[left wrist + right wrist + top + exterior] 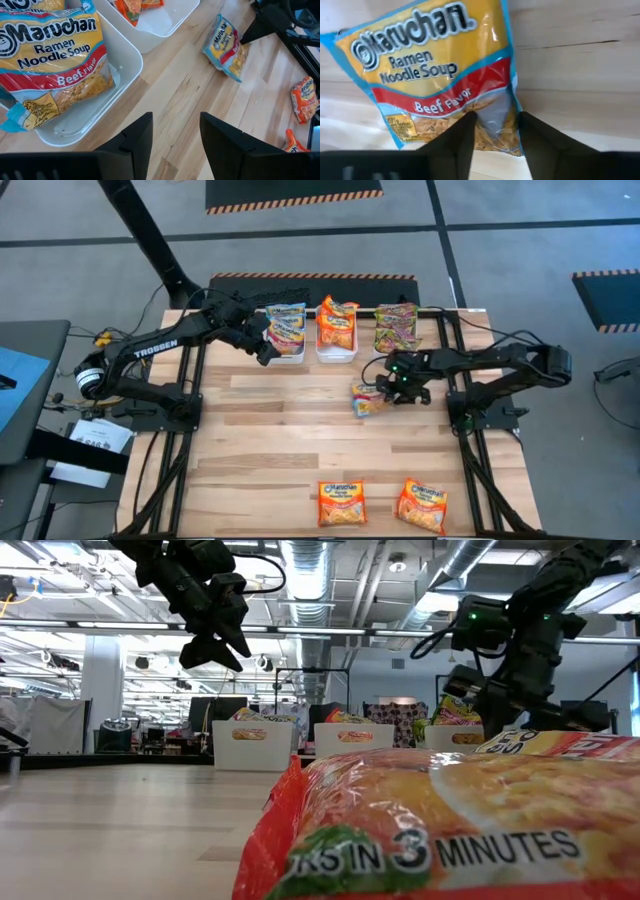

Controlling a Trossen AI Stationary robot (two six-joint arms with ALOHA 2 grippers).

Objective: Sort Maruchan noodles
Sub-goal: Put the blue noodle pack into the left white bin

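Looking down on the bench (300,430), we see the right tool (385,392) at a beef-flavour Maruchan packet (366,399) lying just in front of the middle white tray (336,352), fingers (455,142) astride its edge, not yet clamped. Our left tool (268,345), released and empty, hangs over the left tray (120,65), where another beef packet (50,55) lies.

Legible print: noodle packets and left arm.
"Maruchan Ramen Noodle Soup" and "Beef Flavor" are read on the glossy yellow, blue-edged plastic packet with a red band (435,75) lying on the wooden table. The same wording is read on the like packet standing in the white rectangular plastic tray (50,60). "IN 3 MINUTES" is printed on the orange-red glossy packet (450,840) closest in the low view. "TROSSEN" is lettered in white on the dark left arm (155,348).
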